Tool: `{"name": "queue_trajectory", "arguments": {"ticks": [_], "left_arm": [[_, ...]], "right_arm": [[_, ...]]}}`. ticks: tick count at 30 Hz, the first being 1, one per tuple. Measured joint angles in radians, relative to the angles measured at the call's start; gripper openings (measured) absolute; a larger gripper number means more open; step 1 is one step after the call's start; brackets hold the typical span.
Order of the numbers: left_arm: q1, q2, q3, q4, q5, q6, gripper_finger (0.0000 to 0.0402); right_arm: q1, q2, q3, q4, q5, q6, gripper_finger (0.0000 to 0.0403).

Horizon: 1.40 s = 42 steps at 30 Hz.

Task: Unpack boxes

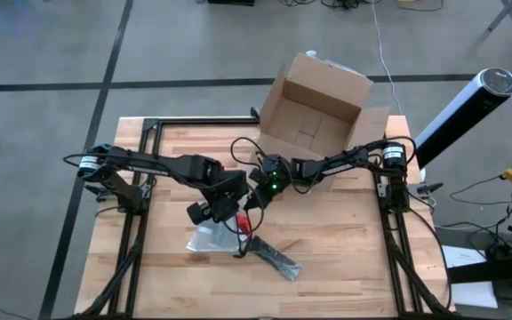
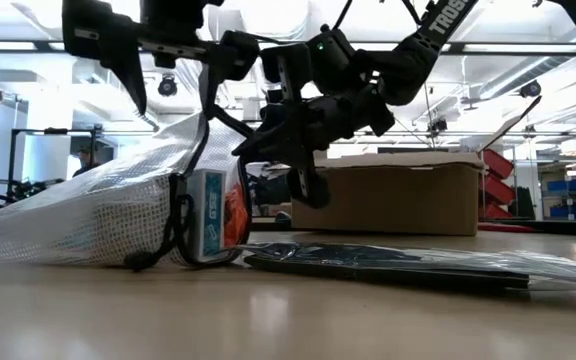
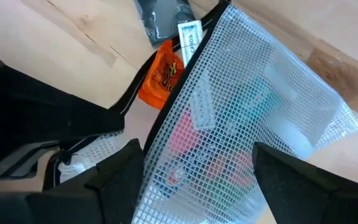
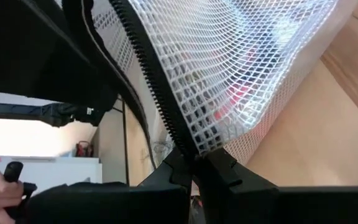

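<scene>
Two tools over one mesh pouch, box open behind them.
The wooden counter point(image 1: 345, 240) carries the brown cardboard box point(image 1: 314, 111) at its far edge, flaps up, well apart from the action. Nearer, the translucent mesh zip pouch point(image 3: 247, 118) lies tilted, one end lifted off the counter. The right tool point(image 4: 194, 163) is pressed together, pinching the pouch's zipper edge. The left tool point(image 3: 194, 177) hangs spread over the mesh. An orange item point(image 3: 159, 78) lies in the pouch's open mouth.

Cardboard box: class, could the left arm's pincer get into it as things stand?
Probably not at once: the left pincer hangs open over the mesh pouch, and the right pincer lies between it and the cardboard box.
</scene>
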Motion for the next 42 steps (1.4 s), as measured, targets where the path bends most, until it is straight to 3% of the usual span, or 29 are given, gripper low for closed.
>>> {"name": "queue_trajectory", "arguments": {"ticks": [6, 29, 37, 42], "left_arm": [[-0.002, -0.002, -0.024, -0.072, 0.002, 0.002, 0.0277], [-0.052, -0.013, -0.032, 0.099, -0.037, 0.081, 0.0277], [-0.052, 0.005, -0.085, 0.098, -0.039, 0.104, 0.0276], [-0.052, 0.013, -0.103, 0.121, -0.088, 0.126, 0.0276]], "right_arm": [[0.0, 0.0, -0.001, 0.056, -0.041, 0.002, 0.0], [-0.008, -0.002, 0.006, 0.08, -0.072, 0.01, 0.0], [-0.007, -0.006, 0.006, 0.089, -0.106, 0.012, 0.0], [-0.006, -0.006, 0.018, 0.088, -0.127, 0.017, 0.0]]}}
